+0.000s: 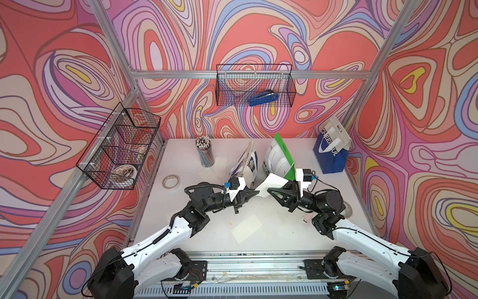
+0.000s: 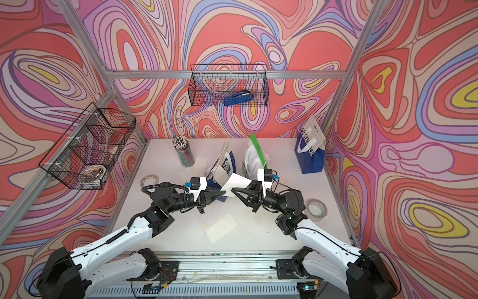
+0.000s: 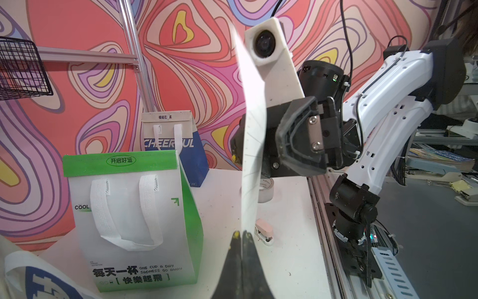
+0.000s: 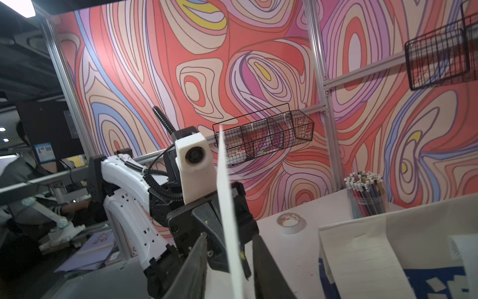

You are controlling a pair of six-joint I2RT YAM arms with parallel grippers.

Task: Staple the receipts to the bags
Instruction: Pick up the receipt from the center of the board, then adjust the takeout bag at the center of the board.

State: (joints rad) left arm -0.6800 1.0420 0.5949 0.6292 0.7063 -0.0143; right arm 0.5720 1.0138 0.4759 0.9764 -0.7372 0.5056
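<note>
- The left gripper [image 1: 254, 192] is clenched on one end of a thin white rectangular paper receipt [image 1: 271, 182], held in the air above the middle of the white table [image 1: 284, 233].
- In the left wrist view the slip [image 3: 252, 145] rises edge-on from the closed black fingertips [image 3: 247, 236].
- The right gripper [image 1: 269, 190] faces the left one, tips close together. Its jaws straddle the other end of the same slip, and in the right wrist view a gap shows on each side of the paper, so it is not pinching.
- A second white lined receipt [image 1: 244, 228] lies flat on the table, nearer the front edge and between the two arms.
- Just behind the grippers stand the blue-and-white paper bag with big Chinese characters [image 1: 249, 161] and the green-and-white paper bag with white strap handles [image 1: 280, 158], side by side, both leaning.
- The blue-and-white paper bag reading "CHEERFUL" [image 1: 331, 150] stands in the far right corner, well apart from the others.
- A blue stapler [image 1: 263, 98] lies in the black wire basket [image 1: 232, 85] on the back wall.
- A small pink stapler [image 3: 263, 230] sits on the table near the right arm's base.
</note>
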